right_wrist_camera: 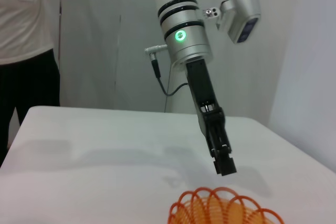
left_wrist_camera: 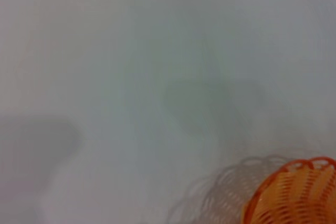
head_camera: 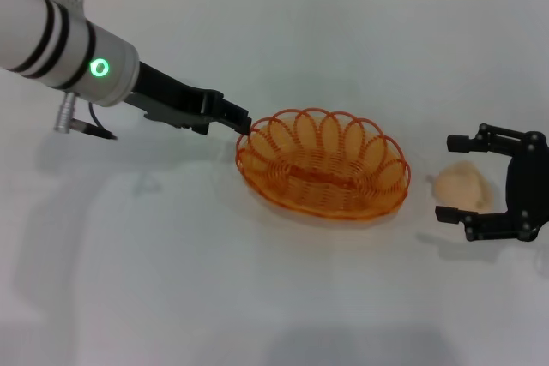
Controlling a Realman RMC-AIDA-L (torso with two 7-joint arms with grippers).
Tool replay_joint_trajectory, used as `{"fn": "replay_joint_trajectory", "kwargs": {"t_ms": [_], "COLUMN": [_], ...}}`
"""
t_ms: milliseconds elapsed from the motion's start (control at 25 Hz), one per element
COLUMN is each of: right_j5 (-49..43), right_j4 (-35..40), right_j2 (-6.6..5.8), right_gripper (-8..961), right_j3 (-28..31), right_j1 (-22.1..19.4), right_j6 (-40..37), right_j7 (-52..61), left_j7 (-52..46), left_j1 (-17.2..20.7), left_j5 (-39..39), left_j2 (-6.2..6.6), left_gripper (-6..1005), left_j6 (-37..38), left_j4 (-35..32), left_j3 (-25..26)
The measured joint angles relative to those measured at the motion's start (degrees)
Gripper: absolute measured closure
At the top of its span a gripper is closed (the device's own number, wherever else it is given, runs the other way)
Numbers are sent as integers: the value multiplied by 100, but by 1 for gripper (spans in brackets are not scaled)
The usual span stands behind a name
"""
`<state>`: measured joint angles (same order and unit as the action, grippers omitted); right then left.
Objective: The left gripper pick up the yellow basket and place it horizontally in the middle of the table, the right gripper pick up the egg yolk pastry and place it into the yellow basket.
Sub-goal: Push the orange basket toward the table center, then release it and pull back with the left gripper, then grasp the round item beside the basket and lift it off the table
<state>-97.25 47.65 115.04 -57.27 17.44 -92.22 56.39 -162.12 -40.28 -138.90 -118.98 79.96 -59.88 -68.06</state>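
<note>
Orange-amber translucent wire basket point(head_camera: 323, 165) sits lengthwise mid white tabletop point(head_camera: 257, 297), upright, scalloped rim up. I see the left tool point(head_camera: 243, 123) at the basket's left rim, just above it; fingers are wide apart, holding nothing. Right tool point(head_camera: 449, 177) is spread wide around the small pale cream-peach pastry point(head_camera: 460, 184), which rests on the tabletop right of the basket.

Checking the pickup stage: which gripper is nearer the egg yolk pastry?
Right. The right gripper is open with its fingers on either side of the egg yolk pastry. The left gripper is at the far rim of the yellow basket, across from the pastry.
</note>
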Motion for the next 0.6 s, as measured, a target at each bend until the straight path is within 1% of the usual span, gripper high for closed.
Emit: {"fn": "replay_joint_trajectory", "kwargs": {"t_ms": [80, 160, 240, 480, 600], "right_j5": [-1, -7, -22, -48, -57], "right_j4": [3, 10, 29, 105, 136], "right_j2": [0, 0, -4, -46, -68], "right_gripper": [109, 109, 109, 110, 110], "right_j3": [150, 216, 281, 301, 303], "right_j1": [-16, -20, -21, -10, 22], "right_j6": [-119, -149, -161, -122, -81], "right_j7": [23, 57, 142, 428, 534], "left_j7": [0, 1202, 1689, 3676, 4439], "left_j1": [0, 317, 482, 1143, 1462], "left_j5": [0, 50, 199, 1372, 1708], "left_j2": [0, -5, -16, -12, -19], "left_gripper": [310, 301, 299, 289, 285], "left_j6": [0, 128, 114, 126, 81], "left_j4": [0, -445, -529, -652, -759], "left_j3": [0, 27, 31, 58, 209]}}
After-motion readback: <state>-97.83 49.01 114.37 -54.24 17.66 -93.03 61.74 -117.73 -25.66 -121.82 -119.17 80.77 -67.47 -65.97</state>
